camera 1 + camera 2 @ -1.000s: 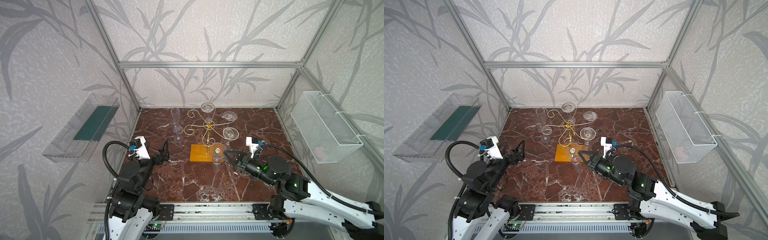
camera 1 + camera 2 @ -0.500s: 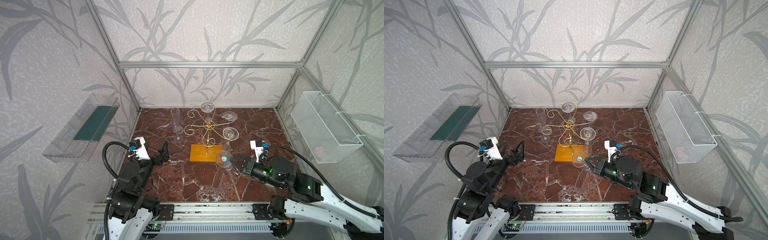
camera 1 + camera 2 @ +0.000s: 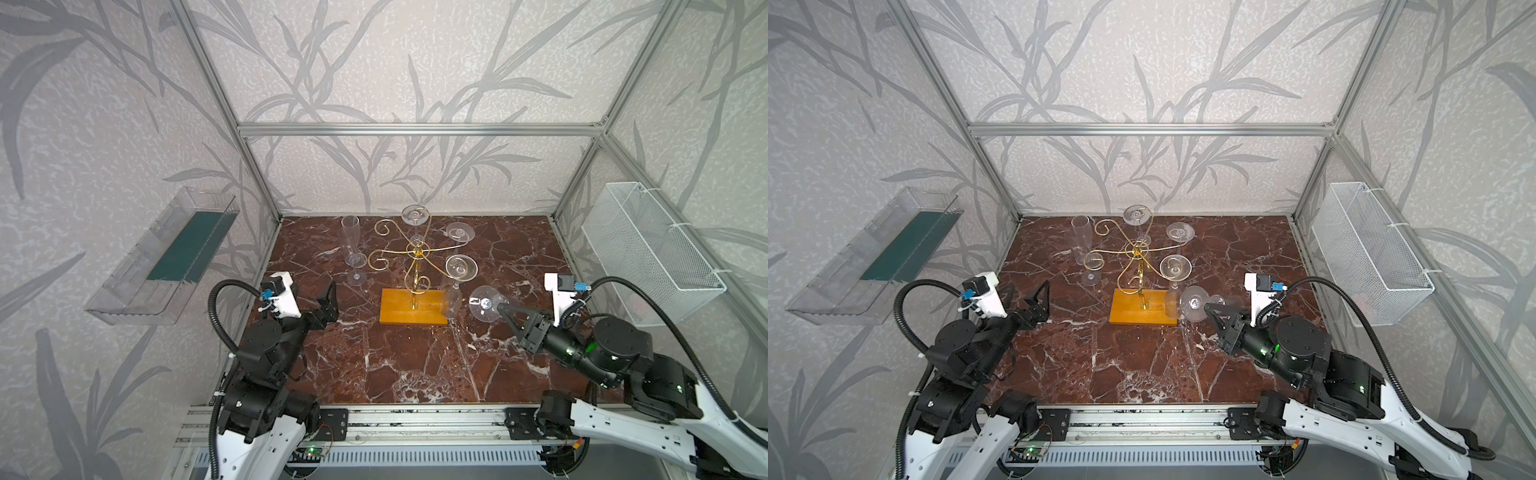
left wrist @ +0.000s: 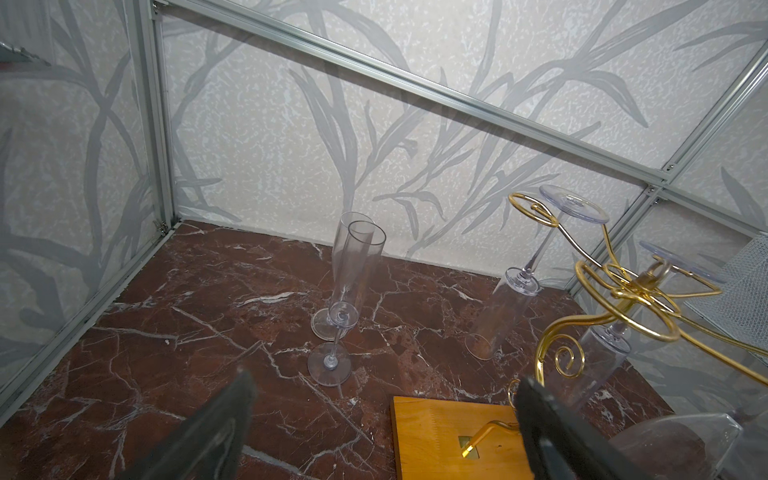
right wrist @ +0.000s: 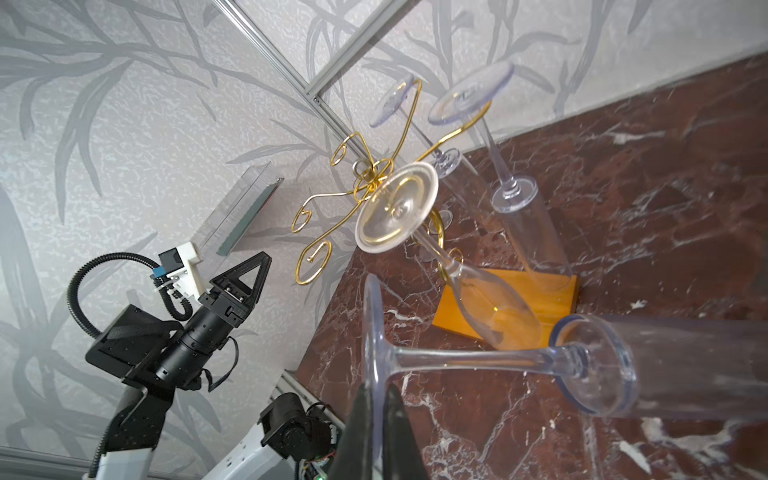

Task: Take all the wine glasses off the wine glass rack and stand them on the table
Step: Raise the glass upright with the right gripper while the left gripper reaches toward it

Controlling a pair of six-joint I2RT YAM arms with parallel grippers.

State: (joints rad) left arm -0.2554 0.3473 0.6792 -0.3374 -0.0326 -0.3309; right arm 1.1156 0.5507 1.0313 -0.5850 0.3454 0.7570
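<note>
Just right of the wine glass rack [image 3: 415, 253], clear of its gold scroll arms, the wine glass [image 3: 484, 303] hangs over the marble tabletop [image 3: 415, 374] in the right gripper [image 3: 502, 308], whose fingers are pressed together on the rim of the foot disc. Its stem runs crosswise to those fingers with the bowl end seemingly lower, so standing it up likely needs a wrist roll away from the nearest hung glass [image 3: 460, 266]. The left gripper [image 3: 327, 303] sits spread wide, well apart beyond the rack.
</note>
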